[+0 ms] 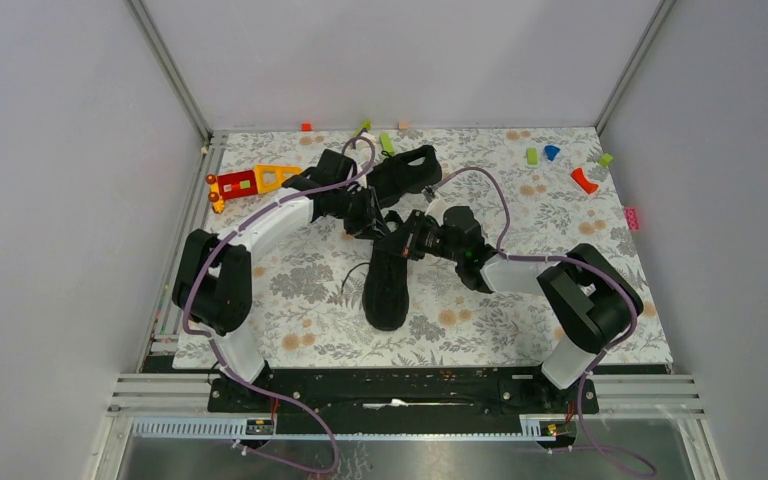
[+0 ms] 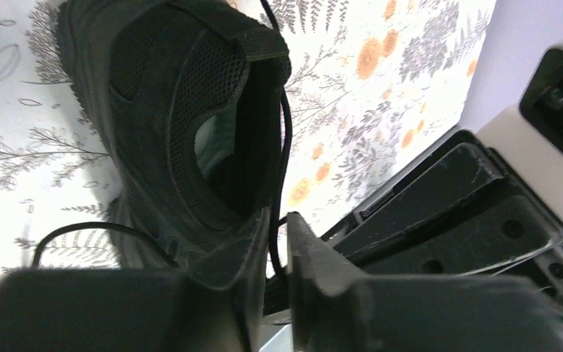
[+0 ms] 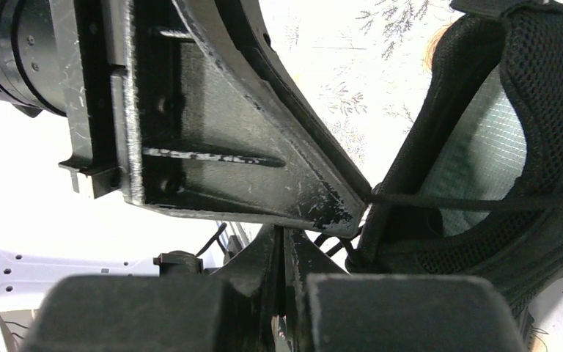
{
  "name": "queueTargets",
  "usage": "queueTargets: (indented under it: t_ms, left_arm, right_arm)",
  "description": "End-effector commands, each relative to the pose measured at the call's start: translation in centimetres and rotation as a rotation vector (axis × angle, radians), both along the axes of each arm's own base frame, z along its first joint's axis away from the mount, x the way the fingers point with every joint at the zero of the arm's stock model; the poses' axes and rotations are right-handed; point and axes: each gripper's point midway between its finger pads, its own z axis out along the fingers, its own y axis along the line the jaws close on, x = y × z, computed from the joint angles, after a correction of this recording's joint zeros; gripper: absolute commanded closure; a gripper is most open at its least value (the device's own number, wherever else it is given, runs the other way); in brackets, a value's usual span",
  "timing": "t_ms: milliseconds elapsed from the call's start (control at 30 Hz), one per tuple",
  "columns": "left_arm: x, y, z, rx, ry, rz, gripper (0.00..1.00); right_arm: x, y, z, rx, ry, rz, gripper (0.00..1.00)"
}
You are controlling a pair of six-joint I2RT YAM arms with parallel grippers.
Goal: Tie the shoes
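The near shoe (image 1: 387, 290) lies on the floral desk (image 1: 290, 300) with its toe toward the arm bases. The far shoe (image 1: 407, 168) sits well behind it, untouched. Work is on the near one, at its collar.

The left fingers (image 2: 315, 264) stand narrow. A black lace (image 2: 286, 147) drops along the edge of the shoe's opening and runs straight into the gap between them. Whether it is already pinched cannot be told. The right fingers (image 3: 264, 271) are pressed together just beside the collar. Lace strands lie close by them, but whether one is caught there cannot be told either. In the right wrist view a strand stretches taut across the pale insole.

The step in hand looks like taking hold of a lace end for the first crossing, so the task is judged to be at an early stage. To do it well, the left fingers should trap only the thin lace and not the fabric edge that sits against it. A bite on the shoe would drag the whole thing. Each pull should then run away from the eyelets, with the other side anchoring the shoe, since it is light and will slide.

The left arm (image 1: 260, 225) sweeps from an elbow held out to the left, with its forearm reaching in toward the centre. The right arm (image 1: 520, 270) mirrors it from the right. Both wrists meet low over the shoe's mouth, nearly touching.
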Motion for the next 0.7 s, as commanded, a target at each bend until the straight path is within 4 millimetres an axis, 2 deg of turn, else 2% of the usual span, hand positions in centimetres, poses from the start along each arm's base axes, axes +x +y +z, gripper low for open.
queueTargets:
  t_ms: [0, 67, 333, 500, 667]
  left_arm:
    - [-0.4, -0.8, 1.4, -0.032, -0.005, -0.042, 0.91]
    - [0.0, -0.3, 1.6, -0.026, -0.017, -0.015, 0.96]
    - [1.5, 2.8, 3.1, -0.053, -0.083, 0.114, 1.00]
    - [1.5, 3.7, 3.1, -0.078, -0.097, 0.157, 1.00]
    - [1.4, 3.6, 2.8, -0.095, -0.094, 0.169, 1.00]
  right_arm:
    - [0.9, 0.7, 5.5, 0.079, -0.163, -0.003, 1.00]
    - [1.1, 0.6, 5.5, 0.077, -0.161, -0.009, 1.00]
    - [1.8, -0.1, 5.1, 0.111, -0.134, -0.041, 1.00]
    - [2.1, -0.3, 4.8, 0.122, -0.114, -0.049, 0.97]
    - [2.4, -0.6, 4.3, 0.117, -0.095, -0.064, 0.96]
